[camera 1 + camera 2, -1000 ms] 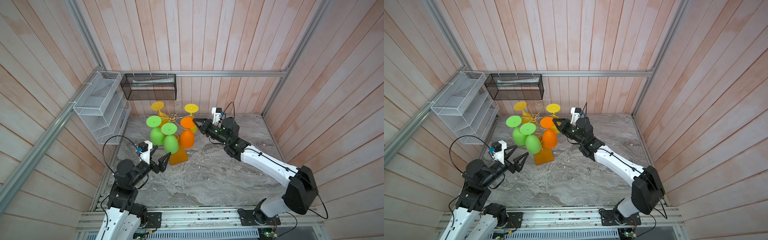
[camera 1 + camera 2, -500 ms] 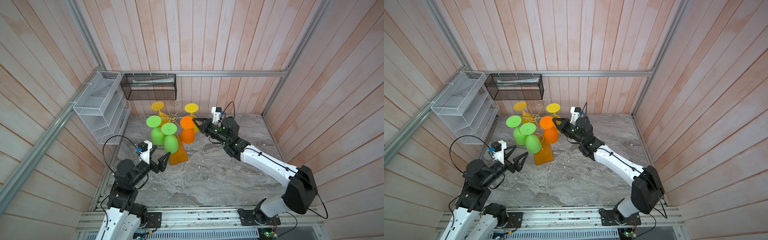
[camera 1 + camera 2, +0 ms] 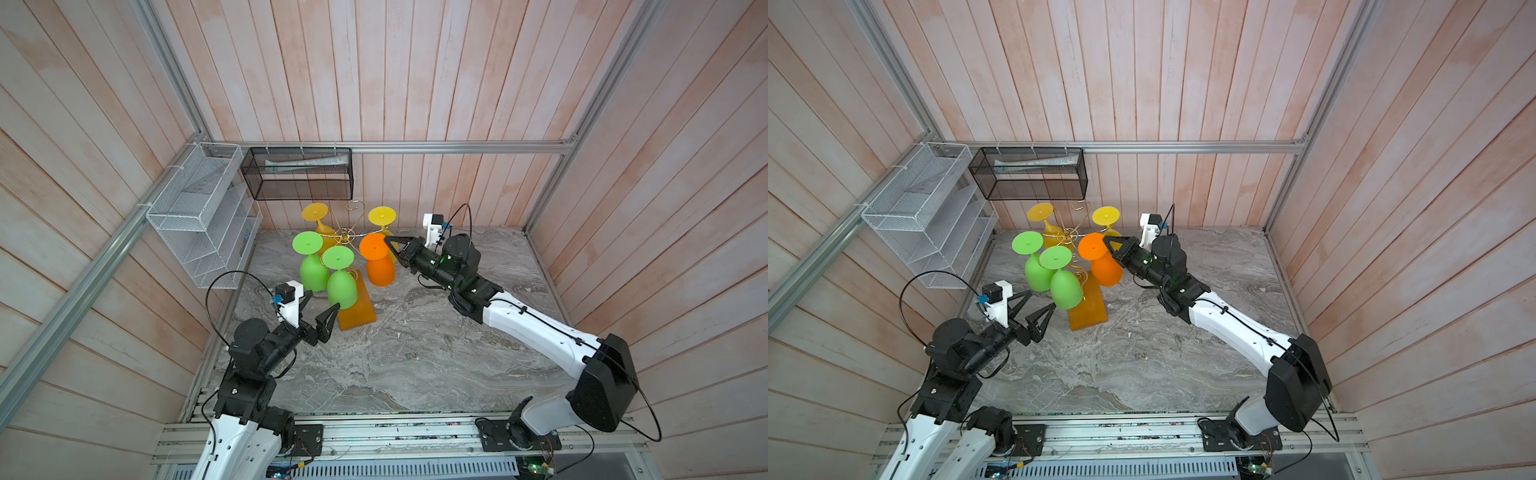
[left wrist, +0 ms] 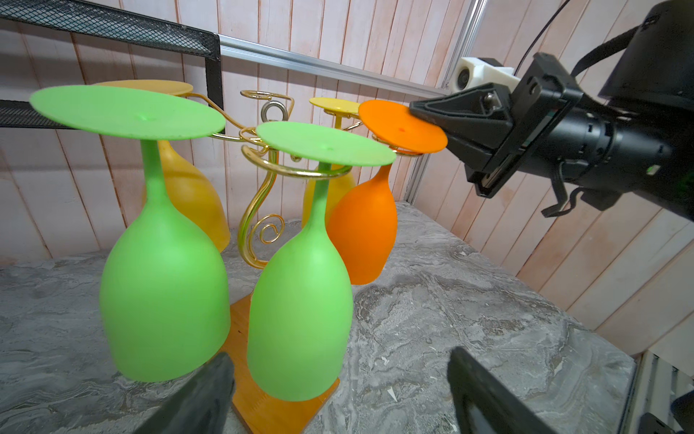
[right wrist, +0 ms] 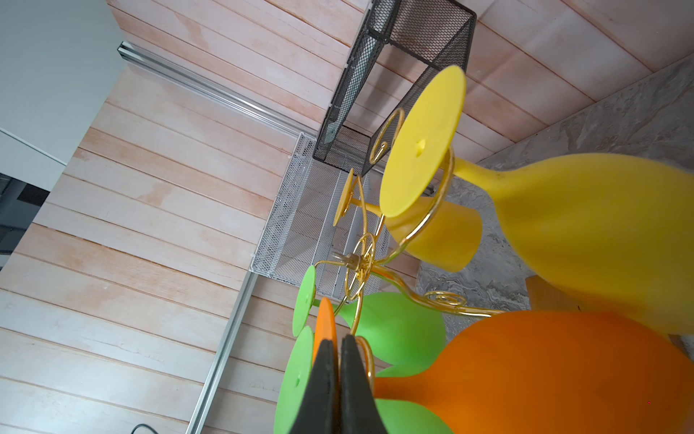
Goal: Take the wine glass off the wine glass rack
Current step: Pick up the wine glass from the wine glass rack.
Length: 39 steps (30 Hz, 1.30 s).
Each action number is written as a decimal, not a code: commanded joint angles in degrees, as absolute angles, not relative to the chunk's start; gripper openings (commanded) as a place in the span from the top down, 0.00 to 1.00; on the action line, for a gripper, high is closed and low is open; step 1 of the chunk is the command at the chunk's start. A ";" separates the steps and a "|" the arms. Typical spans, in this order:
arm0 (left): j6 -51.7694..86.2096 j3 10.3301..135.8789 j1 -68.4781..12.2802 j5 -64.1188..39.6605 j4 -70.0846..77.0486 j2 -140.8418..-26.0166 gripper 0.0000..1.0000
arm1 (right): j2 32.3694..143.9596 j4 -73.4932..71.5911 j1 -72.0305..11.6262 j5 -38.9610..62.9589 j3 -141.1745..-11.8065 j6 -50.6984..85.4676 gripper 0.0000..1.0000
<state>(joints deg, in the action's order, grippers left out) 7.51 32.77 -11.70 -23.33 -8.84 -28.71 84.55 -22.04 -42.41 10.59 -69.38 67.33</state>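
Observation:
The wine glass rack (image 3: pixel 348 237) is a gold wire stand on an amber wooden base (image 3: pixel 358 311), seen in both top views (image 3: pixel 1088 307) and the left wrist view (image 4: pixel 259 203). An orange wine glass (image 3: pixel 380 268) hangs upside down from one of its arms, its foot resting tilted on the gold ring. My right gripper (image 3: pixel 387 240) is shut on the rim of that orange foot (image 5: pixel 323 323), as the right wrist view (image 5: pixel 336 344) shows. My left gripper (image 3: pixel 323 300) stands open raised beside the rack, next to a green glass (image 3: pixel 341 291), holding nothing.
A second green glass (image 3: pixel 313 272) and two yellow glasses (image 3: pixel 381 216) (image 3: pixel 314 212) also hang on the rack. A black mesh basket (image 3: pixel 299 178) is on the back wall, and a white wire shelf (image 3: pixel 199 220) on the left wall. The floor is grey marble (image 3: pixel 415 353).
My right gripper's jaws have closed onto the orange glass's foot, and the orange bowl has swung slightly toward the right arm. The left arm has not moved.

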 commanded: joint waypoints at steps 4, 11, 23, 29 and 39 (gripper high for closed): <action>7.47 32.61 -11.95 -21.97 -9.74 -28.51 0.09 | 81.25 -21.62 -43.37 8.53 -69.23 65.87 1.00; 7.56 32.68 -11.95 -21.64 -10.16 -28.39 0.09 | 81.03 -21.44 -44.44 8.26 -68.86 65.96 1.00; 7.56 32.68 -11.94 -21.55 -10.24 -28.52 0.09 | 83.20 -21.18 -46.38 8.74 -70.28 66.27 1.00; 7.56 32.69 -11.92 -21.54 -10.54 -28.41 0.09 | 85.53 -21.16 -46.58 8.96 -72.65 65.92 1.00; 7.56 32.65 -12.02 -21.90 -10.55 -28.47 0.09 | 88.63 -21.67 -46.24 7.39 -76.53 65.83 1.00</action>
<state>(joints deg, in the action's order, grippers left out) 7.53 32.77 -11.70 -22.02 -10.31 -28.71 88.07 -20.56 -46.15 8.62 -74.22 66.81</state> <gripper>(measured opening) 0.909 0.048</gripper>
